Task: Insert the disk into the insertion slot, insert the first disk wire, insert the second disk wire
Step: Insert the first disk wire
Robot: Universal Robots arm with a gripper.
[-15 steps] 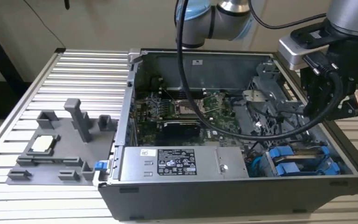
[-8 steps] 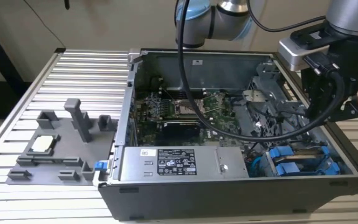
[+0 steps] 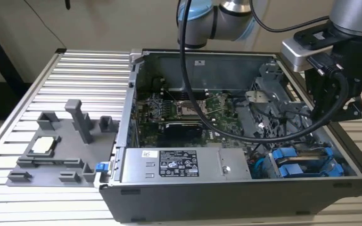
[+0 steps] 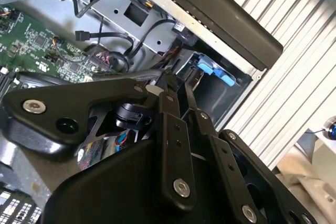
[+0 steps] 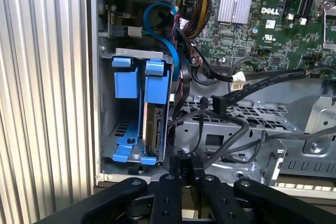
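Poised above the open computer case [image 3: 231,200] at its edge on the exterior view's right, wrist [image 3: 339,70] angled downward, black claw [image 5: 186,165] aimed inside, fingers [image 5: 170,192] drawn together.

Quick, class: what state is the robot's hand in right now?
Hand: all but closed; it sits among cables near the disk.

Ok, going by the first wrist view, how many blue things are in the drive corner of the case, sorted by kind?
blue frames: 2 (one stands bare, the other holds the disk)
blue cable: 1
Total: 3
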